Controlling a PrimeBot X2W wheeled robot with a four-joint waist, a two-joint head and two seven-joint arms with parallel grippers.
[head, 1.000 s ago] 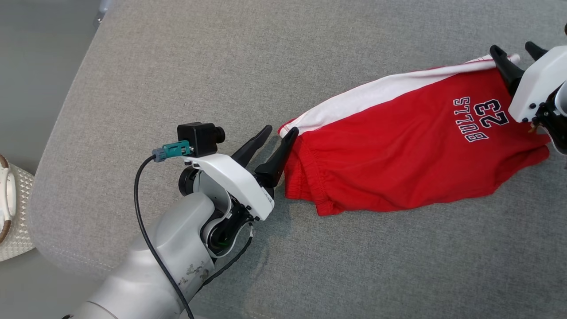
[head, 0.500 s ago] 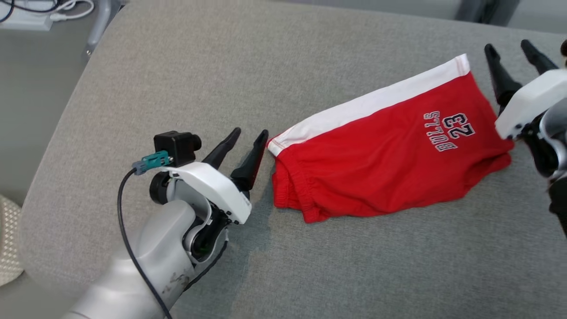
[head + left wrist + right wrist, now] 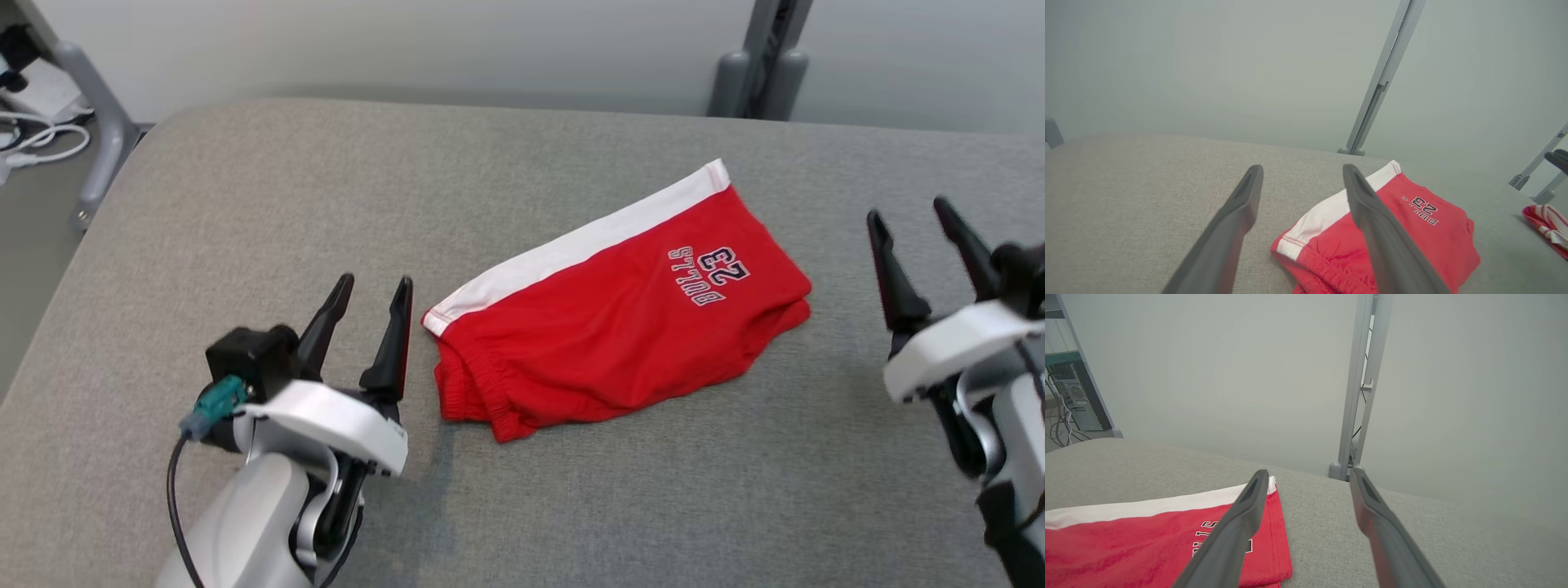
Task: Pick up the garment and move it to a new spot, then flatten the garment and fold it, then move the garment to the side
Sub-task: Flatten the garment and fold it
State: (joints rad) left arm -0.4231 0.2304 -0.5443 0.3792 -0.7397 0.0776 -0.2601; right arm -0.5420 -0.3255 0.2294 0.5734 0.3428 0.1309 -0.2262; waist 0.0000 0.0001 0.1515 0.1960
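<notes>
one folded garment (image 3: 620, 343), left gripper (image 3: 377, 280), right gripper (image 3: 908, 207), both spread

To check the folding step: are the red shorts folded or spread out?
Folded. The red shorts lie doubled over; two stacked layers show at each end.

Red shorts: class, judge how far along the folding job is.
Done, it seems: the red shorts lie folded flat on the grey cushion. In hand: nothing; the left gripper and right gripper stand open beside the cloth. Left: probably moving the shorts aside.
</notes>
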